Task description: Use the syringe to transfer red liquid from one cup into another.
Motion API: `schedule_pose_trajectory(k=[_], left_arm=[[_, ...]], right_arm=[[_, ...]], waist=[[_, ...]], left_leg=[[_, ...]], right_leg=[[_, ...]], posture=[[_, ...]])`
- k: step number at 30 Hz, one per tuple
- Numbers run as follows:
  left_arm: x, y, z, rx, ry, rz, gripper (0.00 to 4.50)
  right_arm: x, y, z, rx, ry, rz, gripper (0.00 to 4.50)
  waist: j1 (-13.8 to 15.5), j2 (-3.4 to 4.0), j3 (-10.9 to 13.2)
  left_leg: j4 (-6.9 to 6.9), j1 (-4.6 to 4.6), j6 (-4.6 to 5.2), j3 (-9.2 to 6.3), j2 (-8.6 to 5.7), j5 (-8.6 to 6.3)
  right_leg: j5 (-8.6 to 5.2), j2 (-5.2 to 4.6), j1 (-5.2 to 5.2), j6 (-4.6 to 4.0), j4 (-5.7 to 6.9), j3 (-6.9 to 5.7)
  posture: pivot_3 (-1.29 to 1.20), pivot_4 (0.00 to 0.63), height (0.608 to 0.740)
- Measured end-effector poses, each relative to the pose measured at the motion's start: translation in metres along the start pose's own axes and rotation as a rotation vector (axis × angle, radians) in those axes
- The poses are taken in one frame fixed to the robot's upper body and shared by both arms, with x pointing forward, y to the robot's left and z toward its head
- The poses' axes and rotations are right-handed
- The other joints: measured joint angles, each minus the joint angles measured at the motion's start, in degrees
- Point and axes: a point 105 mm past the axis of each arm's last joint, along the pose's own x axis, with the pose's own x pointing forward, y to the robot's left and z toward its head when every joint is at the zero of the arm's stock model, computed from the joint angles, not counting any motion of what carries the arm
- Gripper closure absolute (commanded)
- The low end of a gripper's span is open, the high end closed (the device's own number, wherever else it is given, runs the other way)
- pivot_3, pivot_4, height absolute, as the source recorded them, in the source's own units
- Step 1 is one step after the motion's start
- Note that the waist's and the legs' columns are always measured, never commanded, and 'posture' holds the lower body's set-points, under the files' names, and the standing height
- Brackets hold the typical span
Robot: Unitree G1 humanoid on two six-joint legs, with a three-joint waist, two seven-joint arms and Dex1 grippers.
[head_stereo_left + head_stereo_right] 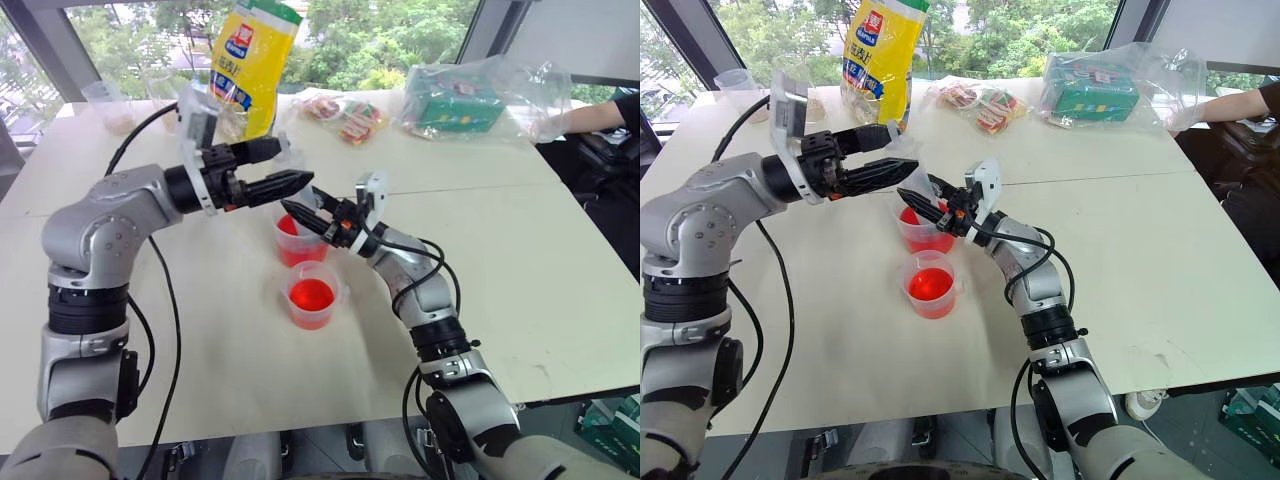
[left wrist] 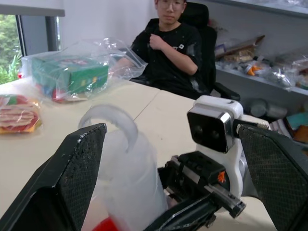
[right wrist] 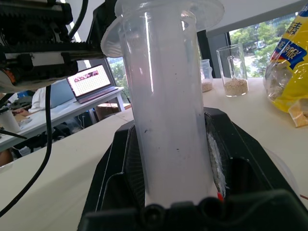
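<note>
I see bright daylight coming through the windows (image 1: 400,40) behind the tabletop (image 1: 520,260), which reads pale and evenly lit with only soft shadows. The plastic bag (image 1: 480,95) throws white glare. In my right wrist view the syringe (image 3: 168,110) is sharp and the laptop (image 3: 89,79) behind is soft. Straight edges bow near the frame borders.

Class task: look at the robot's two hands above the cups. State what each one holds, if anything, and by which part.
The right hand grips the syringe by its clear barrel. The left hand is open around the syringe's top, holding nothing.
</note>
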Motion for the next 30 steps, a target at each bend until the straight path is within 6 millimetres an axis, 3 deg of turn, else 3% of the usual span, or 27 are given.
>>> schedule_pose_trajectory(k=[3,10,11,30], left_arm=[[0.002,0.004,-0.001,-0.003,-0.016,0.012,0.88],[0.004,0.012,0.001,-0.011,-0.029,0.053,4.19],[0.004,0.011,0.001,-0.017,-0.032,0.047,4.45],[0.008,0.017,0.007,-0.025,-0.036,0.056,4.45]], right_arm=[[-0.001,-0.001,0.000,-0.001,0.001,-0.005,3.11],[-0.002,0.002,0.000,-0.004,0.002,0.017,3.11],[-0.002,0.002,0.000,-0.005,0.003,0.016,3.11],[-0.003,0.000,0.000,-0.005,0.008,0.016,3.11]], waist=[[0.10,0.00,0.00],[0.05,0.00,0.00],[0.12,0.00,0.00],[0.19,0.00,0.00]], left_leg=[[0.00,0.00,0.00,-0.01,0.00,0.00],[0.00,0.00,0.00,-0.01,0.00,0.00],[0.00,0.00,0.00,-0.02,0.00,0.00],[0.01,-0.02,0.00,-0.02,-0.01,0.00]], right_leg=[[0.00,0.00,0.00,0.00,0.00,0.00],[0.00,0.00,0.00,0.00,0.00,0.00],[0.00,0.00,0.01,0.00,0.00,0.00],[0.00,-0.02,0.00,0.00,-0.01,-0.01]], posture=[[0.00,0.150,0.740],[0.00,0.150,0.740],[0.00,0.150,0.740],[0.00,0.150,0.740]])
